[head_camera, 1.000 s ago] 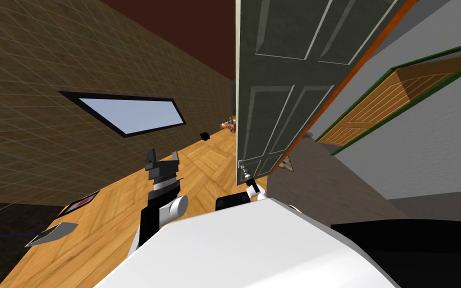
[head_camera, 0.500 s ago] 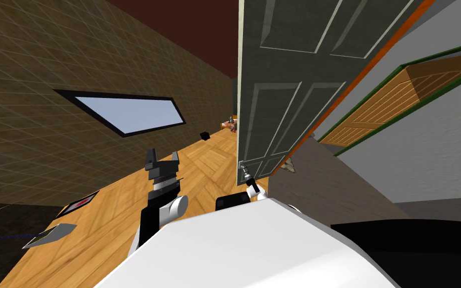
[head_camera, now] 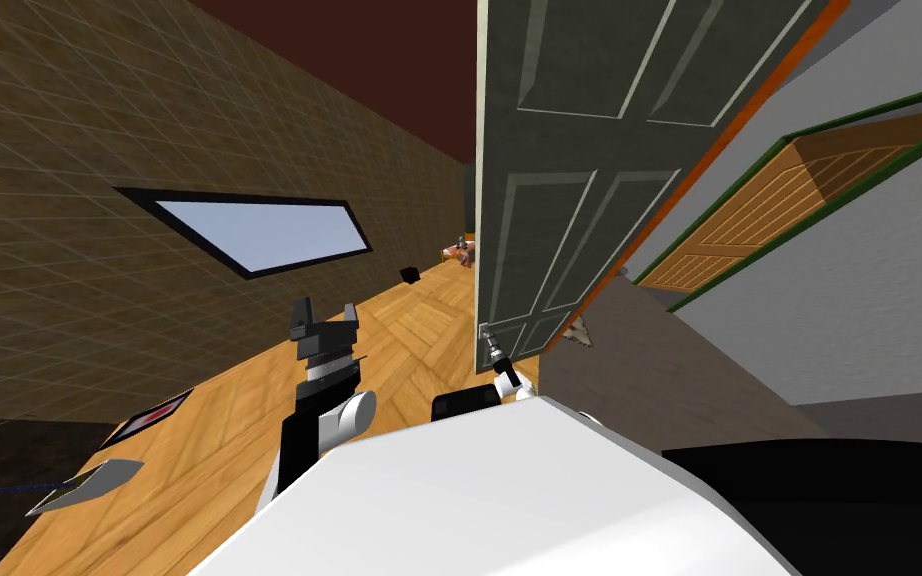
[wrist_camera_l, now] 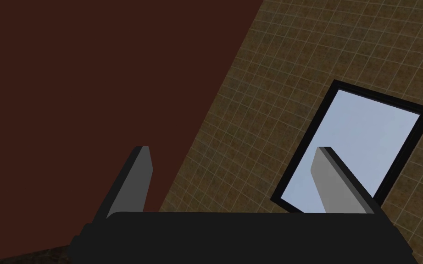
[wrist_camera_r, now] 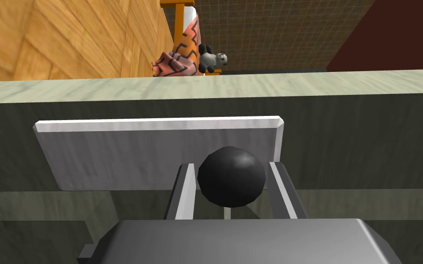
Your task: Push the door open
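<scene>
A dark grey-green panelled door (head_camera: 569,150) stands ajar in an orange frame (head_camera: 719,140). In the right wrist view its black round knob (wrist_camera_r: 231,176) sits on a light metal plate (wrist_camera_r: 137,156) near the door's edge. My right gripper (wrist_camera_r: 231,165) is shut on the knob, one finger pressed against each side. In the head view that gripper (head_camera: 489,335) reaches the door's lower edge. My left gripper (head_camera: 324,320) is raised over the wooden floor to the left of the door, and its fingers (wrist_camera_l: 135,178) stand wide open on nothing.
A tiled wall with a window (head_camera: 259,230) runs along the left. A small black object (head_camera: 409,272) lies on the wood floor (head_camera: 419,330), with flat items (head_camera: 149,415) nearer me. Past the door's edge are a patterned blanket and a panda toy (wrist_camera_r: 213,59). A green-framed wooden panel (head_camera: 789,200) is on the right.
The door's free edge sits slightly further right, and the floor items at the left have slid down and left, so my view has turned a little. Both arms keep their places.
</scene>
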Robot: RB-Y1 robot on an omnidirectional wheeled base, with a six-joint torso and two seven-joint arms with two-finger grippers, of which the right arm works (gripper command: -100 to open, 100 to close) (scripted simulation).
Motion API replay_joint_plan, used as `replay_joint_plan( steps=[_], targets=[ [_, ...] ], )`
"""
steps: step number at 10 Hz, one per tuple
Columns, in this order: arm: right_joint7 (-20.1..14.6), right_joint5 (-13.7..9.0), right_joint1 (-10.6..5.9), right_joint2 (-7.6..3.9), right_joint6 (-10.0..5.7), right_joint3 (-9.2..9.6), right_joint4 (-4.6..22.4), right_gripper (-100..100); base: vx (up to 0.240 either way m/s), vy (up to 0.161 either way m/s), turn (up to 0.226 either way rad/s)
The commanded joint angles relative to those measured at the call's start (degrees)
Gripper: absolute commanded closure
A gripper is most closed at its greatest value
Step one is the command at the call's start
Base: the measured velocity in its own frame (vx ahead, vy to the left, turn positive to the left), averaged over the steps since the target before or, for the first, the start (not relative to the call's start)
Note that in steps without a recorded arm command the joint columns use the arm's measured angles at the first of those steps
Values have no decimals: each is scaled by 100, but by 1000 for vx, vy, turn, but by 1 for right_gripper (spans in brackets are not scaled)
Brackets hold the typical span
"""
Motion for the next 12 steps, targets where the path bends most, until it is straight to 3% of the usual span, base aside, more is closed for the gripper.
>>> replay_joint_plan(
  steps=[1, 7, 9, 10, 12],
  targets=[
    [33, -44, -91, -19, -6, -129, 8, 100, 190, 74, -57],
    [157, -226, -235, 11, 46, -663, 137, 100, 213, 114, -77],
    [180, -260, -262, 36, 56, -762, 161, 100, 200, 84, -49],
    [180, -246, -259, 46, 49, -723, 206, 100, 87, 37, -25],
    [227, -325, -278, -20, 40, -885, 211, 100, 198, 52, -42]
  ],
)
